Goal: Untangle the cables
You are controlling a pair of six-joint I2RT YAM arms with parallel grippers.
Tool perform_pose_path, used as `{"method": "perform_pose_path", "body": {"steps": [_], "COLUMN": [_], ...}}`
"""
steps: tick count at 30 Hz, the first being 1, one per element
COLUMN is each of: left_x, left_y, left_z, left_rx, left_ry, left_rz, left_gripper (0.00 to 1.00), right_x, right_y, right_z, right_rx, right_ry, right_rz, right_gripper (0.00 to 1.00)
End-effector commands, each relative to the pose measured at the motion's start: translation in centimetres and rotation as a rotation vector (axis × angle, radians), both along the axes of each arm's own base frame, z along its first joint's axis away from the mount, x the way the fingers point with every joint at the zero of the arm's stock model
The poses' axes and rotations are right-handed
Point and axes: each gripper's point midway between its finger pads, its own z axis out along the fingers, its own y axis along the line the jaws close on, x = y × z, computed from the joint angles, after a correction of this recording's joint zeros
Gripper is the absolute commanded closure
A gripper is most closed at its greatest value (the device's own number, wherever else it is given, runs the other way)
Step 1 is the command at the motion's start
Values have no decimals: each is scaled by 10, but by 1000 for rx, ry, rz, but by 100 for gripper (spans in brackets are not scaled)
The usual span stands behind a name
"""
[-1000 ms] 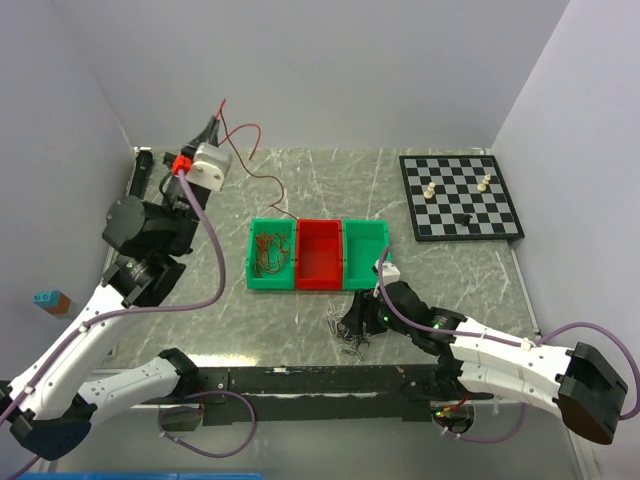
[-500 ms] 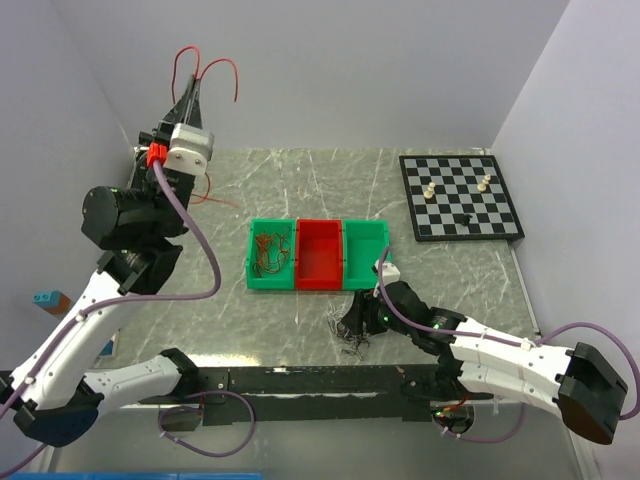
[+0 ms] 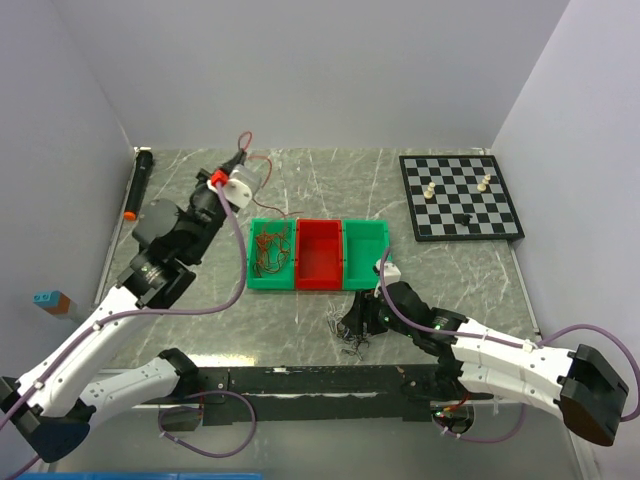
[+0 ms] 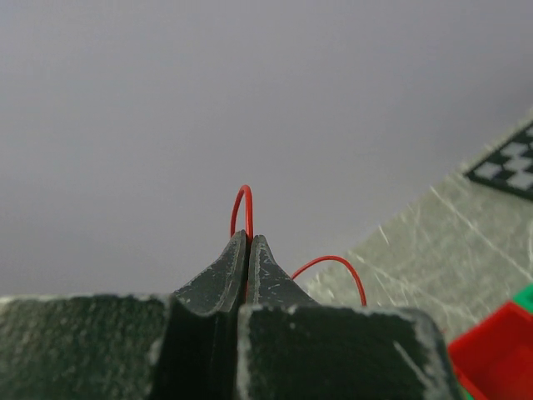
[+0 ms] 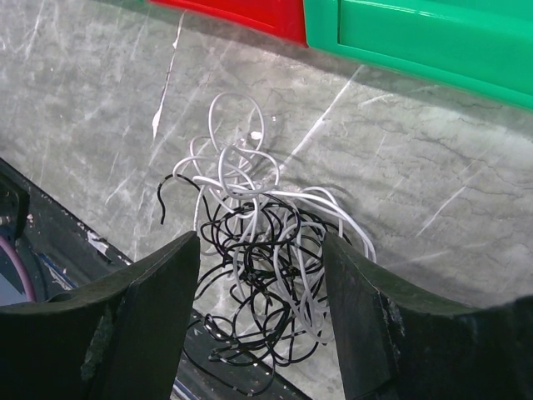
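left pincer (image 4: 248,239) clamped on a thin red wire (image 4: 240,200), above the grey marbled surface (image 3: 330,180) beside the green plastic tray (image 3: 251,255) of reddish wires (image 3: 270,252); right pincer (image 5: 260,246) apart, straddling the black-and-white wire tangle (image 5: 250,208); step: sorting reds; next, likely release over that tray

The bins (image 3: 318,255) stand just beyond the right hand (image 3: 352,325), barring the way forward; bare counter (image 3: 285,320) lies open to its left.
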Motion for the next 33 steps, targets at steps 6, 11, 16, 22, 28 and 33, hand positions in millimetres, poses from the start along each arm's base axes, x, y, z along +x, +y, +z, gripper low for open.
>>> {"method": "perform_pose_path", "body": {"steps": [6,11,16,22,28,33], "left_x": [6,5,4,6,12,21], "left_y": [-6,-7,-9,-8,-13,-19], "left_z": [-23,-24,-38,-70,-101,-111], "left_rx": [-19,-26,-14,16,31,15], "left_ry": [65,74,115,181,254,275], "left_rz": [-9,-21,-35,-20,-14,-9], "left_gripper": [99,99,99,99,99,99], "right_x": [1,1,1,0,-1,0], "right_y": [-4,-5,-4,-4,-6,-5], "right_z": [1,1,0,-1,-3,-2], "right_rx": [6,3,9,8,9,15], "right_ry": [-11,-11,-7,-5,-3,-5], "right_rz": [-17,-19,-18,-17,-21,-24], "right_gripper": [32,32,32,32,32,32]}}
